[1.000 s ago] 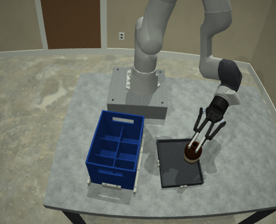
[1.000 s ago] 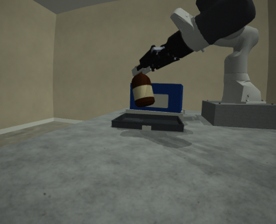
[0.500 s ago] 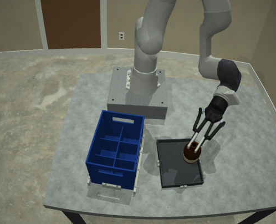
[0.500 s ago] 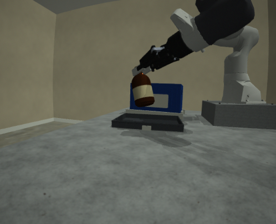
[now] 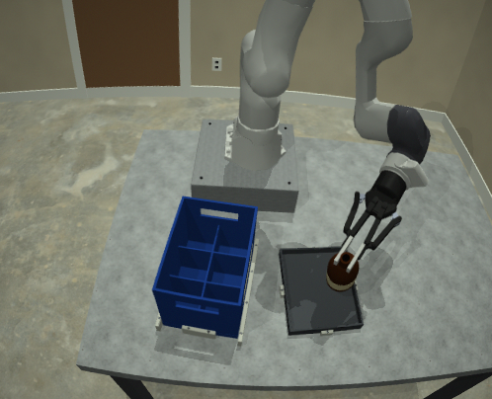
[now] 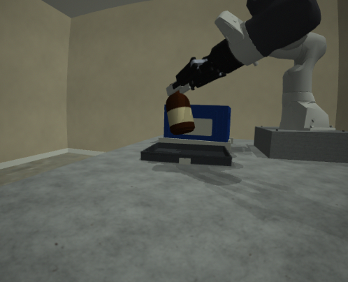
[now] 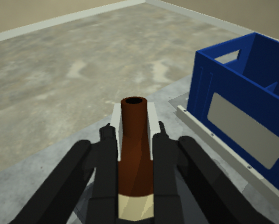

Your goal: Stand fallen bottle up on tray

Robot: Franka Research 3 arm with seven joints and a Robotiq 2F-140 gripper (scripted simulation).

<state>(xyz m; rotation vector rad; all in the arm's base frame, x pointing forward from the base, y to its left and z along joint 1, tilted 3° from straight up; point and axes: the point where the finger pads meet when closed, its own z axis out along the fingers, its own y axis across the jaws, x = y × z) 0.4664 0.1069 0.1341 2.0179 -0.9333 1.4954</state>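
Note:
My gripper [image 5: 352, 256] is shut on the neck of a brown bottle [image 5: 342, 272] with a cream label. The bottle [image 6: 179, 114] hangs nearly upright, slightly tilted, well above the dark tray [image 6: 186, 155]. In the top view the bottle is over the right part of the tray [image 5: 320, 291]. In the wrist view the bottle's neck [image 7: 135, 135] shows between my fingers, its open mouth facing up. The blue crate [image 5: 207, 264] stands to the left of the tray.
The arm's grey base block [image 5: 245, 168] stands behind the crate. The crate [image 7: 242, 107] is close on the right in the wrist view. The table's edges lie beyond the tray to the front and right.

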